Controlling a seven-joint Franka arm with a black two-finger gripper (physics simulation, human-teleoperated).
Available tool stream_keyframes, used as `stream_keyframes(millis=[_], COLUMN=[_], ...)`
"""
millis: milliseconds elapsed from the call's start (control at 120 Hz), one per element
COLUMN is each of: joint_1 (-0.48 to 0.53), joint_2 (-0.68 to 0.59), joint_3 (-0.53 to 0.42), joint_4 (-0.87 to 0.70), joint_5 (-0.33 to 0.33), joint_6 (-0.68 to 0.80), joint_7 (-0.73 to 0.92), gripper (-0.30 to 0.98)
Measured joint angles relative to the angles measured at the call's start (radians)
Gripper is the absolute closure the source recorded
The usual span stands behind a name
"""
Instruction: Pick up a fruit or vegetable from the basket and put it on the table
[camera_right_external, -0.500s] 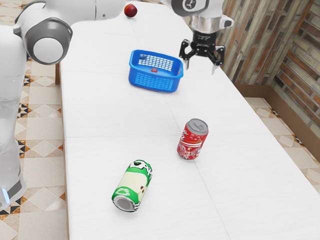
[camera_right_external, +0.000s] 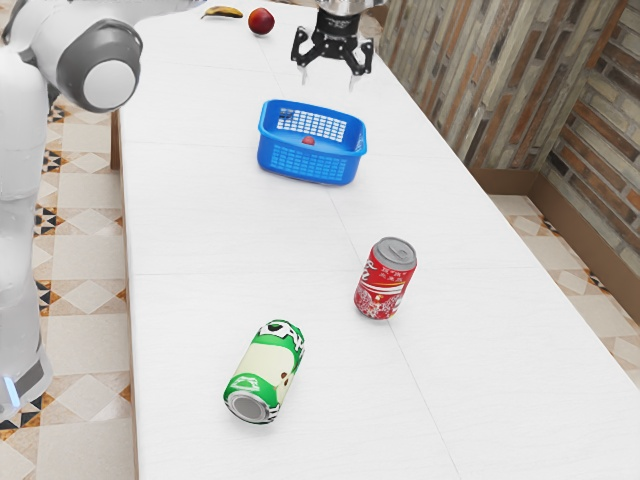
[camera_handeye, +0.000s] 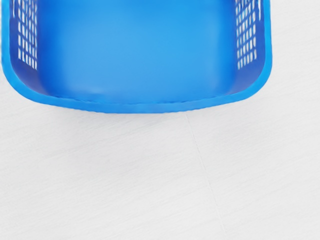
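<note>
Toward the far part of the table, the gripper (camera_right_external: 328, 80) is up in the air, just beyond the blue basket (camera_right_external: 310, 164) in the exterior view. Its two fingers stand wide apart with nothing between them. Inside the basket lies a small red item (camera_right_external: 309, 141), and a dark item (camera_right_external: 286, 114) shows by its back corner; I cannot tell what kind either is. The wrist view looks down on part of the basket (camera_handeye: 150, 107), its floor and slotted side walls, with the white table (camera_handeye: 125, 175) beside it.
A red can (camera_right_external: 385, 280) stands upright nearer the exterior camera, and a green can (camera_right_external: 266, 372) lies on its side. At the far end are a red round fruit (camera_right_external: 261, 21) and a banana (camera_right_external: 222, 12). A brick wall borders the exterior view's right.
My hand has moved toward the exterior view's left and farther from that camera, from beside the basket to beyond it. The banana has come into view. Basket and cans stayed put.
</note>
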Motion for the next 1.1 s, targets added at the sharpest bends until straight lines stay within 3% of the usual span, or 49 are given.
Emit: stream_keyframes(millis=[150,275,442,533,717,808,1100], joint_1=[0.154,0.327,0.366,0.363,0.314,0.275,0.224], joint_2=[0.146,0.267,0.303,0.261,0.115,0.069,-0.003], joint_3=[-0.002,-0.165,-0.186,-0.170,-0.163,-0.116,-0.059], joint_4=[0.082,0.147,0.158,0.108,-0.094,-0.156,-0.268], joint_5=[-0.032,-0.061,-0.075,-0.092,-0.156,-0.173,-0.202], joint_6=[-0.008,0.056,0.126,0.151,0.268,0.301,0.344], joint_7=[0.270,0.460,0.659,0.713,0.681,0.620,0.363], gripper=[0.00,0.00,0.00,0.00,0.02,0.01,0.00])
